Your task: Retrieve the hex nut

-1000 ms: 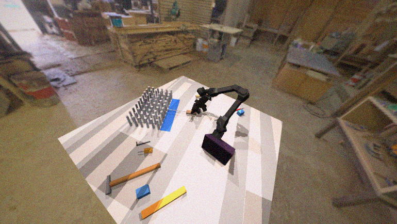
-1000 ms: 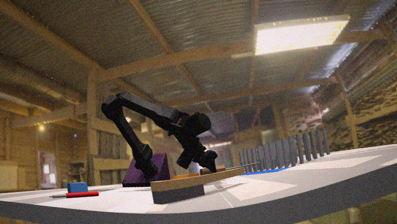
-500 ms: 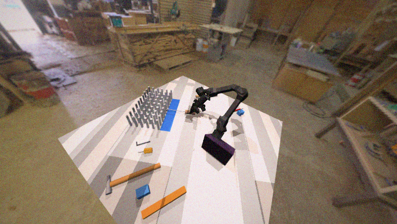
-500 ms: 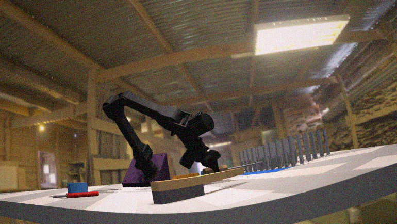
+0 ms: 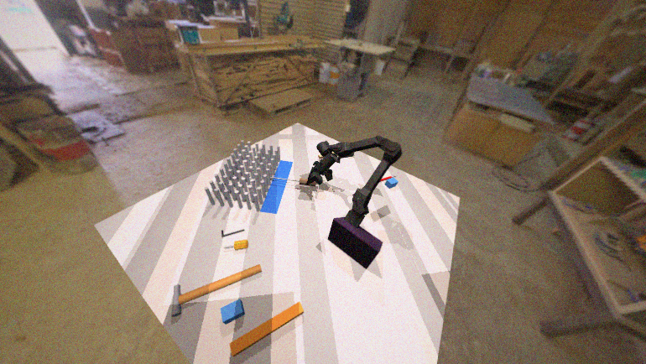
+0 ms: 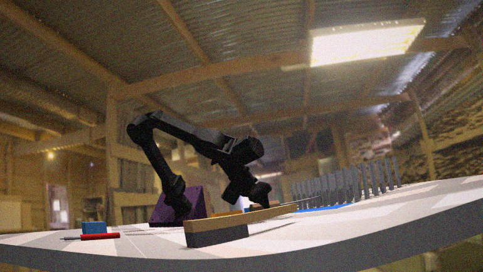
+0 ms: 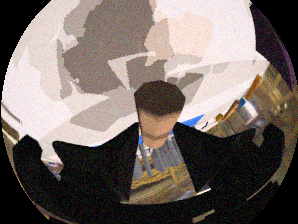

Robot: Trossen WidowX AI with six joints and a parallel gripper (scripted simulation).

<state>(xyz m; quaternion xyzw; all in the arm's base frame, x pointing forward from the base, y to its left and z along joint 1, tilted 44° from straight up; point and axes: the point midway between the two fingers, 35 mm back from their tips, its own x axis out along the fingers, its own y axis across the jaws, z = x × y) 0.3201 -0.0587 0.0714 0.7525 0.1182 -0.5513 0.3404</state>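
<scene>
My gripper (image 5: 310, 181) (image 6: 266, 204) (image 7: 155, 125) is shut on the brown handle (image 5: 304, 180) (image 6: 274, 202) (image 7: 161, 102) of a thin metal rod tool, low over the table to the right of the spacers in the top view. The tool's rod (image 5: 289, 180) (image 6: 305, 198) points across the blue taped strip (image 5: 275, 195) (image 6: 324, 209) (image 7: 194, 120) toward the front row of the standing grey spacers (image 5: 244, 176) (image 6: 364, 180). Its tip is at or close to that row; whether it touches a spacer I cannot tell. The spacers stand upright. The hex nut cannot be made out.
A hex key (image 5: 233, 232), yellow screwdriver (image 5: 241, 244), hammer (image 5: 216, 286), blue block (image 5: 231, 311) and orange bar (image 5: 267, 329) lie nearer the top camera. A red screwdriver (image 6: 100, 236) lies beside another blue block (image 5: 391, 183) (image 6: 93, 227). A tan bar (image 6: 216, 222) tops a dark block (image 6: 217, 236).
</scene>
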